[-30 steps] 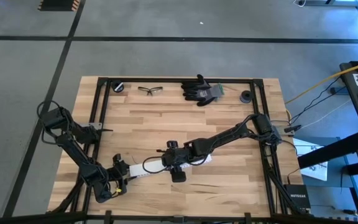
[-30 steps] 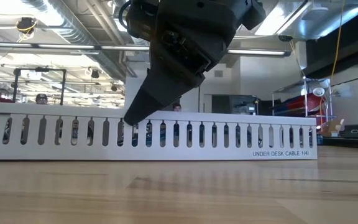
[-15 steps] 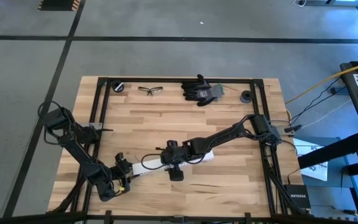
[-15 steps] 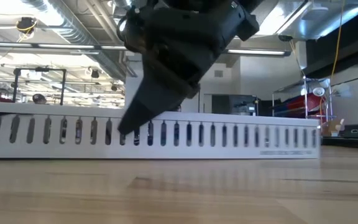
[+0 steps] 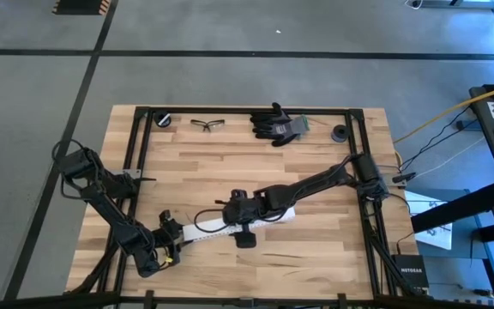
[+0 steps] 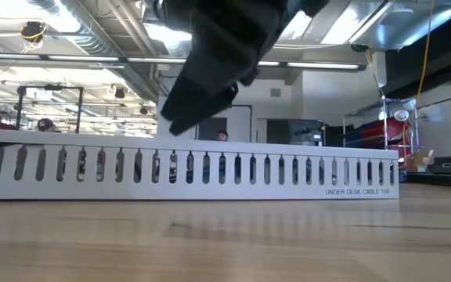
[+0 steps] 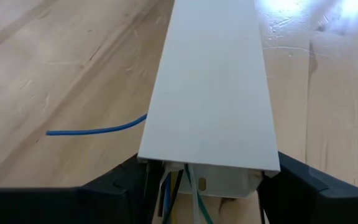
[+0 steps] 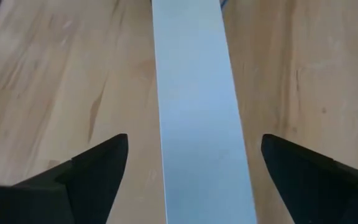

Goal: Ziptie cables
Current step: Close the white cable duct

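Not zip-tied yet: cables (image 7: 178,186) tucked inside white rail (image 5: 230,227) near table's front-left, left gripper (image 7: 204,186) clamping rail end, right gripper (image 8: 194,180) wide apart above rail w/ nothing held.

Table (image 5: 316,249): pale wood planks, visible grain, low sheen; lamp glare shows on it in the left wrist view.
Frame (image 5: 141,146): black metal bars, matt.
Rail (image 6: 288,168): white plastic, smooth, slotted wall with small printed lettering.
Lid (image 7: 211,81): white plastic, flat, smooth, satin.
Wires (image 7: 95,130): thin, plastic-sheathed, smooth; one blue, with green and pale ones at the rail's end.
Fingers (image 8: 95,168): black plastic, matt, faceted.
Glove (image 5: 274,125): dark knit cloth with a grey cuff.
Glasses (image 5: 207,124): clear glossy plastic.
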